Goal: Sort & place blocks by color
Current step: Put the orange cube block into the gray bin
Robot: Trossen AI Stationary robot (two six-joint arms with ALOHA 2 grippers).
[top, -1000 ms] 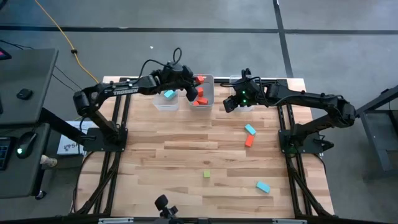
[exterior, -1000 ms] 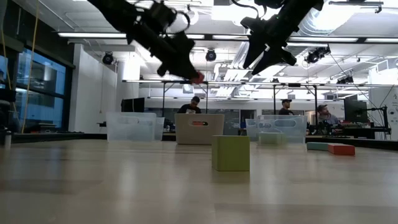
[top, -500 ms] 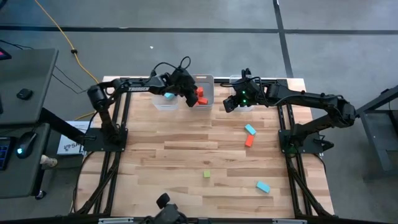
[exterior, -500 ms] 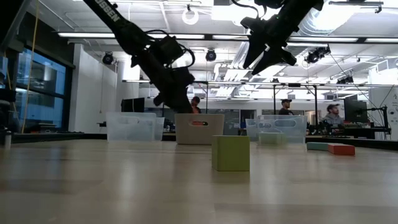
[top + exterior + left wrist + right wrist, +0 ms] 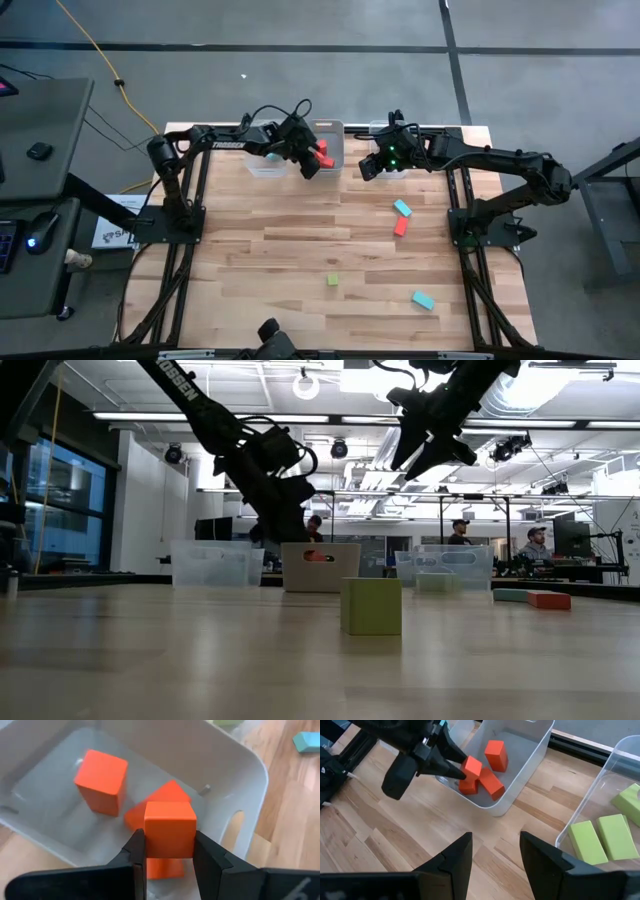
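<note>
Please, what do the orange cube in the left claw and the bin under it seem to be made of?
The orange cube, gripped between the left claw's fingers, looks like painted wood or dense plastic: flat matte faces, crisp edges, even colour, no grain visible. The bin looks like thin moulded plastic, light grey and opaque: rounded rim, soft gloss, and the table's wood shows only through its handle hole.
</note>
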